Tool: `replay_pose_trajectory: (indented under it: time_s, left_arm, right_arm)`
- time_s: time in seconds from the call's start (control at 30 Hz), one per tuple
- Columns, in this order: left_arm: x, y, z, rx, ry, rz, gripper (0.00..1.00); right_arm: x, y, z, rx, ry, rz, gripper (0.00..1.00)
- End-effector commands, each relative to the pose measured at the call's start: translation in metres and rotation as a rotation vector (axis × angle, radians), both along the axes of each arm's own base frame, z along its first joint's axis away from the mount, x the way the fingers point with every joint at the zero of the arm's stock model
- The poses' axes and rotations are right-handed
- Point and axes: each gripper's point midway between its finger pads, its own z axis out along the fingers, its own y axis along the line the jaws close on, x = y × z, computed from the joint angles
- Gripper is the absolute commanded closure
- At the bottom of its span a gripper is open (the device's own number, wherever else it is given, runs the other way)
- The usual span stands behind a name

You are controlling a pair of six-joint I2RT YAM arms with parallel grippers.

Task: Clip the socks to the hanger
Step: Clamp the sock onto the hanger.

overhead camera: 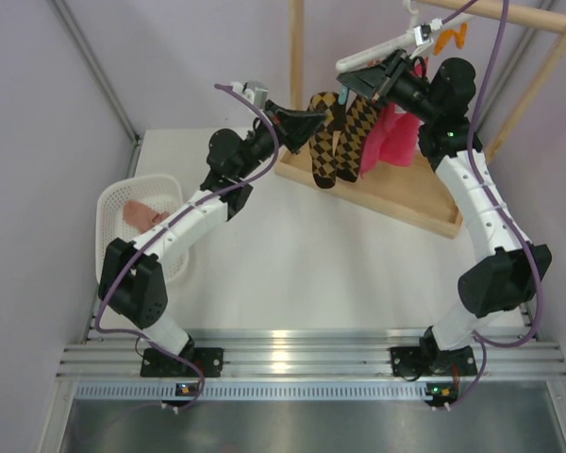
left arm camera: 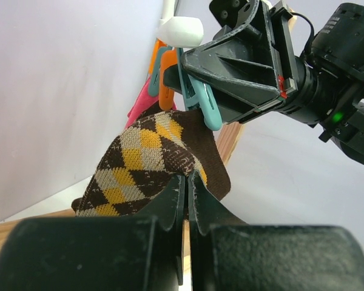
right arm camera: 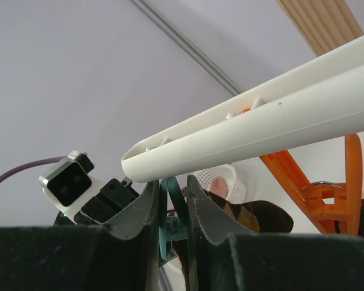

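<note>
The white hanger (overhead camera: pixel 382 52) hangs from the wooden rack; its bar fills the right wrist view (right arm camera: pixel 261 121). My right gripper (overhead camera: pixel 377 83) is shut on a teal clip (right arm camera: pixel 170 209) under the bar's end, squeezing it. My left gripper (overhead camera: pixel 307 121) is shut on the cuff of a brown and yellow diamond-check sock (left arm camera: pixel 145 157) and holds it just below that teal clip (left arm camera: pixel 200 103). An orange clip (left arm camera: pixel 165 85) hangs beside it. The socks (overhead camera: pixel 344 137) hang down over the rack's base. Whether the sock's edge is inside the clip is hidden.
A bright pink cloth (overhead camera: pixel 396 137) hangs right of the socks. The wooden rack's base (overhead camera: pixel 410 198) lies at the back, its rail (overhead camera: pixel 509 14) above. A white basket (overhead camera: pixel 137 222) with a peach-pink sock (overhead camera: pixel 146 215) stands at the left. Grey walls close both sides.
</note>
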Motion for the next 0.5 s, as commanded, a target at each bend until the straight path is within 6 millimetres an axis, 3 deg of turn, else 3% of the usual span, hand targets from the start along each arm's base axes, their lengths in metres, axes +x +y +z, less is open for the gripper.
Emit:
replay_pose_trajectory:
  time_s: [0.0, 0.47]
  left_arm:
    - [-0.027, 0.008, 0.042, -0.06, -0.113, -0.034, 1.0]
    - [-0.02, 0.002, 0.055, -0.077, -0.15, -0.014, 1.0]
  right_arm:
    - [0.019, -0.011, -0.007, 0.037, 0.058, -0.055, 1.0]
    - [0.014, -0.01, -0.006, 0.036, 0.052, -0.041, 1.0]
